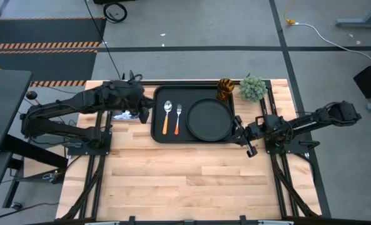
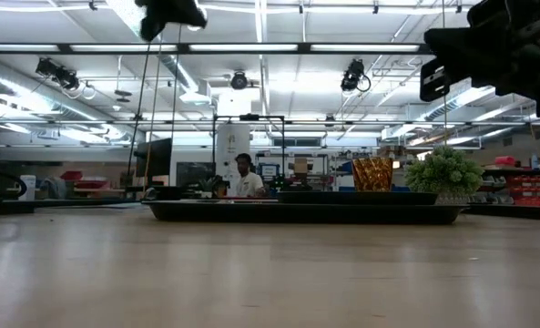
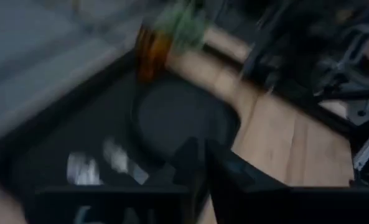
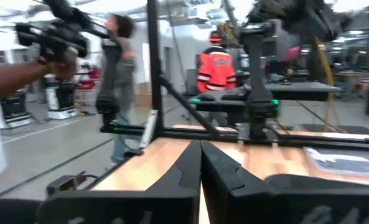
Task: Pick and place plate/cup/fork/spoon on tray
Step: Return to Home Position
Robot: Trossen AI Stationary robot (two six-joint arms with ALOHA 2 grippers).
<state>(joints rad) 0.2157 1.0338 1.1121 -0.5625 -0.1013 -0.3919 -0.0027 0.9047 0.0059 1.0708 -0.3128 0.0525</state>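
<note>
On the black tray (image 1: 158, 115) at the table's far edge, the spoon (image 1: 167, 115) and fork (image 1: 177, 117) lie side by side left of the plate (image 1: 209, 119), with the cup (image 1: 225, 88) at the tray's far right corner. The left gripper (image 1: 142, 112) hangs over the tray's left rim, jaws closed and empty. The right gripper (image 1: 246, 139) waits just beside the tray's right rim, jaws closed and empty.

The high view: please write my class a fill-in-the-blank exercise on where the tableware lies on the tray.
1. The fork lies between the plate and the ____.
2. The cup stands in a corner of the tray, right beside a small green ____.
3. Spoon, fork and plate all lie on the ____.
4. The shape of the plate is ____.

Missing words: spoon; plant; tray; round
</note>
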